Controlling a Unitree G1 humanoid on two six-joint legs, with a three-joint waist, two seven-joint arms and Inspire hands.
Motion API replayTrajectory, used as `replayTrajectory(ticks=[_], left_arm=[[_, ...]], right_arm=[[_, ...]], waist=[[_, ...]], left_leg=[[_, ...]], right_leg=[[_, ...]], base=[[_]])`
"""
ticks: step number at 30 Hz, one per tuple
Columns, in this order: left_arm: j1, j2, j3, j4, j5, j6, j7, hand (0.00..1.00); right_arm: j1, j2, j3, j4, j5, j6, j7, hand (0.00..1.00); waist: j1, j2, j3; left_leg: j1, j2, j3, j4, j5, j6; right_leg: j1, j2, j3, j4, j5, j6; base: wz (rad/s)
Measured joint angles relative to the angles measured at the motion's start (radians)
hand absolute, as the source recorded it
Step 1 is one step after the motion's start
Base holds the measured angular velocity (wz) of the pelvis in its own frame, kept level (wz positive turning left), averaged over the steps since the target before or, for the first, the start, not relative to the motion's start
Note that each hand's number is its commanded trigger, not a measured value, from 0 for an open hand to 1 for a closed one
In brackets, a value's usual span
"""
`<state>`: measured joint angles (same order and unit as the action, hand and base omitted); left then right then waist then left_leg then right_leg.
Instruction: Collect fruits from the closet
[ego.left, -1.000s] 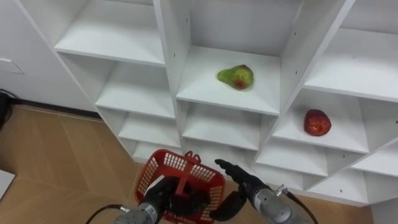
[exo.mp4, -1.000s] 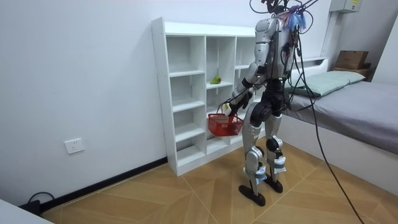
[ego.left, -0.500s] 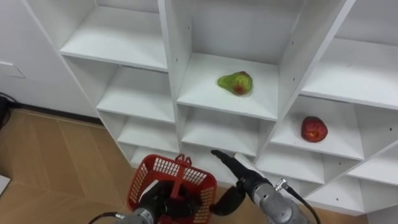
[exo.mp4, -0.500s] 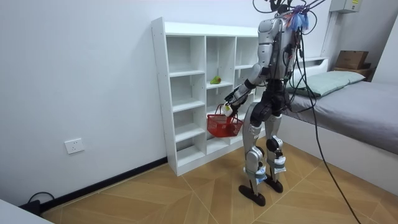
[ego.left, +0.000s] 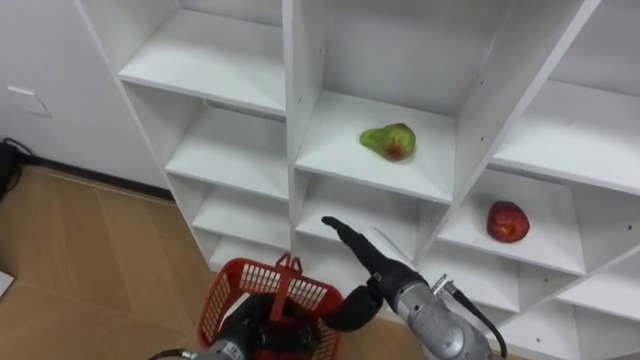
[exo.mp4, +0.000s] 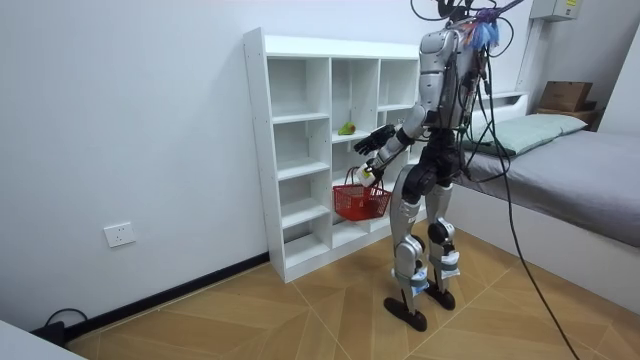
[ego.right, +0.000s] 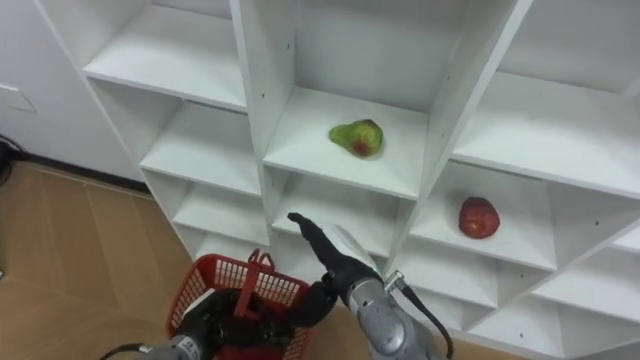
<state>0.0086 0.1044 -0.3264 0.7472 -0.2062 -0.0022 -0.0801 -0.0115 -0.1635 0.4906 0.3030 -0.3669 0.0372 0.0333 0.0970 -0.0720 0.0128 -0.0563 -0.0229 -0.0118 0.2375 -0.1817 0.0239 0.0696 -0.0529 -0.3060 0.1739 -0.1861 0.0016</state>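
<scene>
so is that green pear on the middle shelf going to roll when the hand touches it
Probably yes: the pear lies on its side on the smooth white shelf, so a nudge could roll it in an arc. It looks rigid and smooth, so the open right hand should likely wrap round it rather than pinch.

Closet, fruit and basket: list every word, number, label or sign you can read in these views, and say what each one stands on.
None can be read.
The white closet, the pear, the apple and the red basket show no writing.
Any print on the cardboard box in the room view is too small to read.
</scene>
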Motion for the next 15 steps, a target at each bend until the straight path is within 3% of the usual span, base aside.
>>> replayTrajectory(ticks=[2, 9, 15], left_arm=[[0.000, 0.002, 0.000, 0.000, 0.000, 0.000, 0.004, 1.00], [0.006, 0.011, 0.001, 0.030, 0.002, 0.000, 0.004, 1.00], [0.013, 0.019, 0.019, 0.039, -0.001, 0.000, 0.006, 1.00]], right_arm=[[0.000, -0.002, 0.000, -0.015, -0.001, 0.000, -0.019, 0.00], [-0.001, -0.013, -0.002, -0.065, -0.001, -0.002, -0.053, 0.00], [-0.019, -0.066, -0.008, -0.141, 0.008, -0.015, -0.109, 0.00]], waist=[[0.000, -0.010, 0.0050], [0.003, -0.013, 0.0053], [0.009, -0.028, 0.0093]], left_leg=[[0.000, 0.001, 0.000, 0.000, 0.000, 0.000], [0.016, 0.000, 0.000, -0.002, 0.000, 0.000], [0.015, -0.001, -0.008, -0.002, 0.000, 0.000]], right_leg=[[0.000, 0.001, 0.001, -0.002, 0.000, 0.000], [0.008, 0.000, 0.002, -0.003, 0.000, 0.000], [0.015, 0.001, 0.001, -0.004, 0.000, 0.001]], base=[[0.00], [0.00], [0.05]])
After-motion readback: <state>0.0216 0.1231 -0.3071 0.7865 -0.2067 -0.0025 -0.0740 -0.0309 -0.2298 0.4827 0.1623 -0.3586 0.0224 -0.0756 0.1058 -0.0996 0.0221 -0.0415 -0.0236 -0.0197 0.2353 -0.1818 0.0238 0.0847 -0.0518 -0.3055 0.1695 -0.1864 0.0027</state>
